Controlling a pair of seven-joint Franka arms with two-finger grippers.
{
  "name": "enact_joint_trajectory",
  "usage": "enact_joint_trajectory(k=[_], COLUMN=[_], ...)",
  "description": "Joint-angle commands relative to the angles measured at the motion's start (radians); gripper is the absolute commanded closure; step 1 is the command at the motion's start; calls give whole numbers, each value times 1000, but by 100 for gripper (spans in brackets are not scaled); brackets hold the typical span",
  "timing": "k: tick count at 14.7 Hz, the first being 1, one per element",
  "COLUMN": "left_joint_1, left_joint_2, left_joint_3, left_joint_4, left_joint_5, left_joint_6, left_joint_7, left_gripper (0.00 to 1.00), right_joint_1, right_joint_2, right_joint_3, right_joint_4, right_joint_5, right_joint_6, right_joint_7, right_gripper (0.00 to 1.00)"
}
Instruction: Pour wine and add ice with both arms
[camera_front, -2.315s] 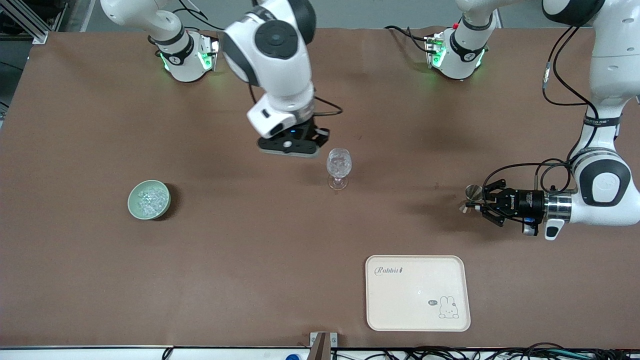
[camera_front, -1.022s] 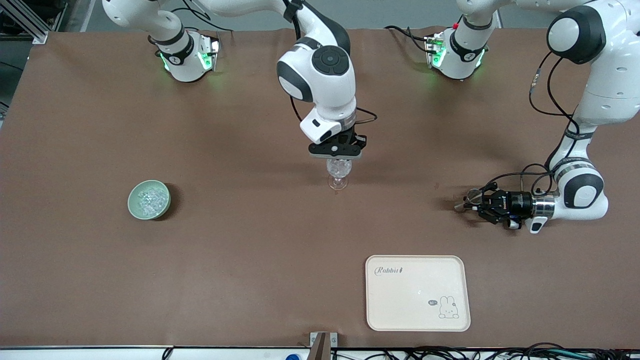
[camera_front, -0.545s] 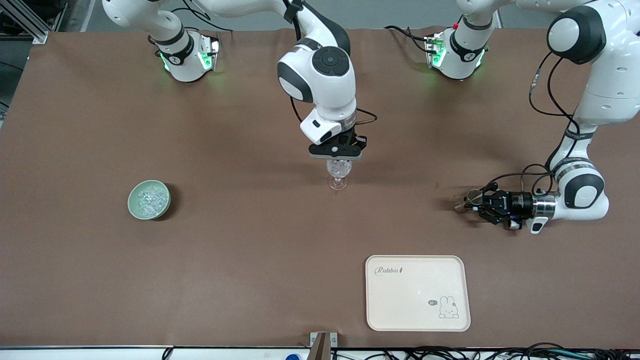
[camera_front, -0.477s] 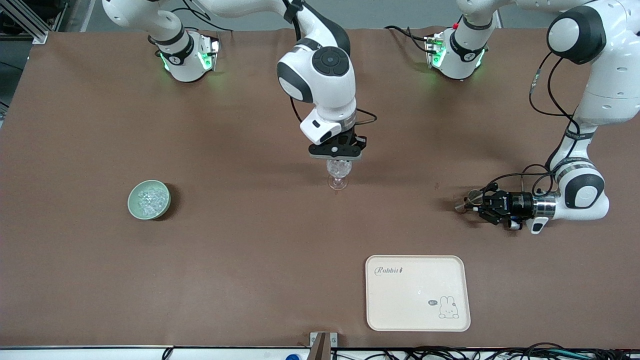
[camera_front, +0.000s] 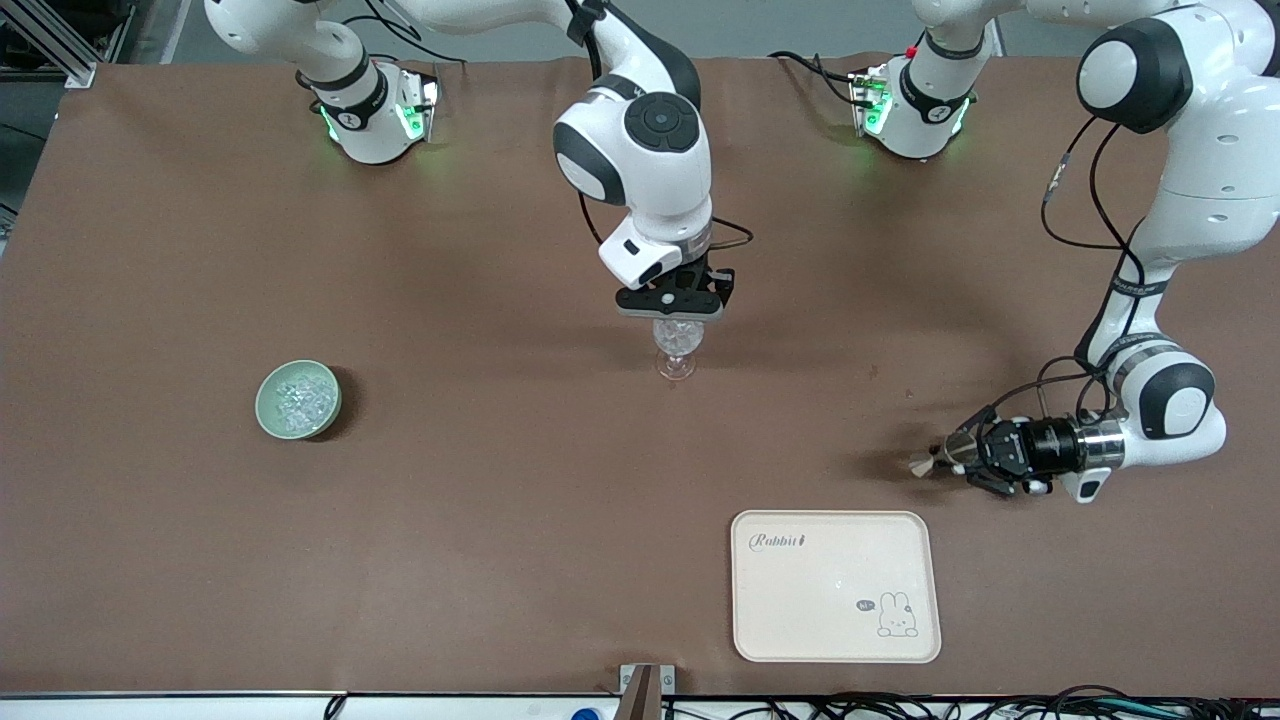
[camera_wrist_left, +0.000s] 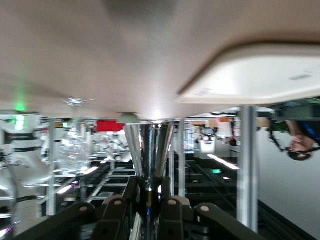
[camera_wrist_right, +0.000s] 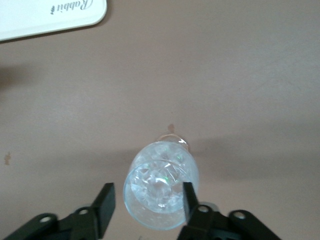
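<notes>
Ice in glass, perhaps.

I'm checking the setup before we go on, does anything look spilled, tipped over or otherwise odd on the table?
Nothing stands out. The stemmed glass stands upright under the right gripper, the ice sits inside the green bowl, and the tray lies flat. The left gripper holds a metal jigger sideways above the table, with no spill visible.

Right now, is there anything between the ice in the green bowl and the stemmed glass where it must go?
Nothing visible lies on the table between the ice in the green bowl and the stemmed glass. The right gripper hangs open directly over the glass. The left gripper, shut on a metal jigger, is over the table beside the tray.
</notes>
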Motion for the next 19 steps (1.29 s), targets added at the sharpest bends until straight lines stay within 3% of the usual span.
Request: enact_joint_trajectory(k=[1, 5, 8, 13, 15, 16, 17, 18, 19], left_joint_1=[-42, -125, -162, -176, -177, -184, -187, -187, -187], left_joint_2=[76, 133, 170, 222, 222, 224, 224, 222, 216], left_joint_3=[-4, -4, -7, -4, -1, -1, 2, 3, 5], left_joint_4=[136, 216, 240, 287, 284, 283, 281, 280, 278], left_joint_5=[-82, -241, -278, -289, -289, -289, -289, -287, -283], left_joint_6=[64, 244, 369, 396, 396, 396, 396, 396, 396], left_joint_7=[-96, -138, -133, -86, -72, -64, -58, -58, -55], left_gripper=[86, 86, 84, 81, 69, 58, 44, 16, 0], right_joint_1=[3, -30, -122, -389, -510, -556, -607, -650, -690], right_joint_2=[-7, -73, -160, -313, -358, -373, -386, -390, -401], right_joint_3=[-10, -16, -16, -16, -16, -17, -16, -16, -16], right_joint_4=[10, 9, 1, -46, -73, -88, -99, -103, -125], right_joint_5=[-20, -22, -25, -33, -34, -39, -54, -62, -63], right_joint_6=[-38, -153, -266, -356, -358, -355, -353, -354, -350], right_joint_7=[-1, -98, -225, -496, -616, -651, -670, -691, -695], right_gripper=[0, 0, 0, 0, 0, 0, 0, 0, 0])
